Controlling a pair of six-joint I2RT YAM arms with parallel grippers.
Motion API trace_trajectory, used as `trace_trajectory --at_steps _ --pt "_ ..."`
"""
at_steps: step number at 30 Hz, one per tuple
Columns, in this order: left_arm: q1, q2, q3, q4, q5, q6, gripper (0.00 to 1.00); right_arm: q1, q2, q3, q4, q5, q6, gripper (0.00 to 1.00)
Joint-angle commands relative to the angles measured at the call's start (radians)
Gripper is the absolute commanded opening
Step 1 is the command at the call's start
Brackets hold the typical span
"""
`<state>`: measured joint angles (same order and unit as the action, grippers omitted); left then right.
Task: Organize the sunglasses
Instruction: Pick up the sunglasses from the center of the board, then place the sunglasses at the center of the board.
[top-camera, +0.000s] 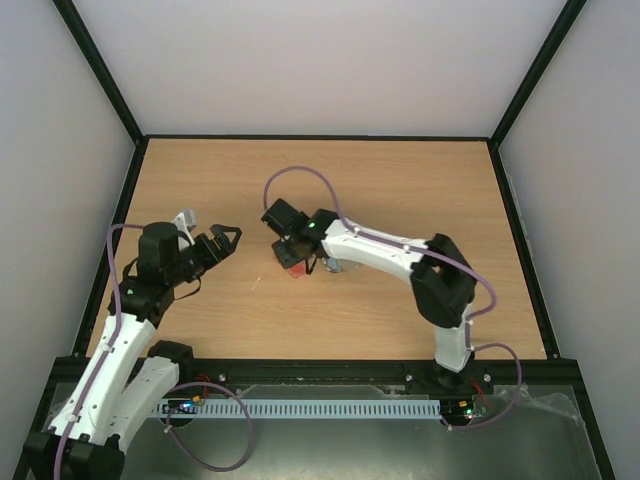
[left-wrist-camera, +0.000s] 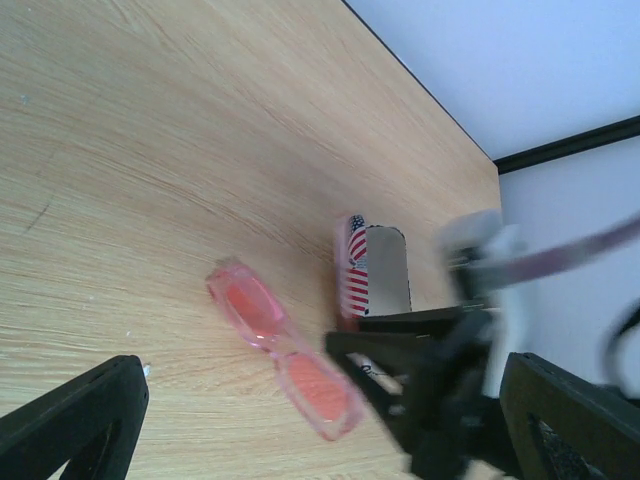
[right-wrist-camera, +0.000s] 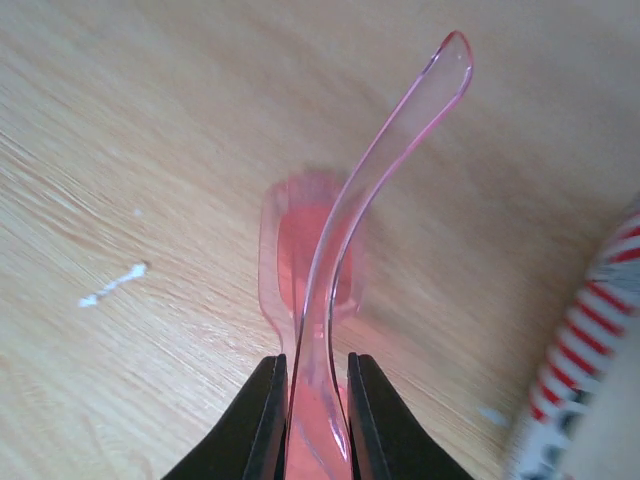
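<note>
The sunglasses (left-wrist-camera: 285, 350), with a translucent red-orange frame and red lenses, lie low over the table at its middle. My right gripper (top-camera: 290, 250) is shut on them. In the right wrist view the fingertips (right-wrist-camera: 268, 400) pinch the frame and one temple arm (right-wrist-camera: 400, 130) sticks out ahead. Whether the glasses touch the wood I cannot tell. My left gripper (top-camera: 222, 240) is open and empty, a short way left of the sunglasses (top-camera: 293, 268), pointing at them. Its fingers (left-wrist-camera: 80, 420) frame the left wrist view.
A flag-printed case (left-wrist-camera: 375, 270) stands open just right of the sunglasses, close by the right gripper; it also shows in the top view (top-camera: 338, 263) and at the right wrist view's edge (right-wrist-camera: 590, 340). Black frame rails (top-camera: 320, 137) border the wooden table.
</note>
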<state>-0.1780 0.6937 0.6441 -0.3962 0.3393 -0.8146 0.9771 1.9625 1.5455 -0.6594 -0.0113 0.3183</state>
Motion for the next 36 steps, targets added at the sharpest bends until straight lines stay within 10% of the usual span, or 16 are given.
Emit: trace_trajectory --at_steps 1,21,36 --pt "0.007 0.022 -0.007 0.035 0.033 0.006 0.99 -0.074 -0.174 -0.018 -0.054 0.024 0.056 0.06" --pt "-0.208 0.357 -0.023 0.317 -0.038 -0.059 0.99 -0.452 -0.452 -0.241 0.045 -0.165 0.044 0.03" --pt "-0.215 0.302 -0.051 0.29 -0.048 -0.04 0.99 -0.536 -0.515 -0.392 0.066 0.228 0.115 0.03"
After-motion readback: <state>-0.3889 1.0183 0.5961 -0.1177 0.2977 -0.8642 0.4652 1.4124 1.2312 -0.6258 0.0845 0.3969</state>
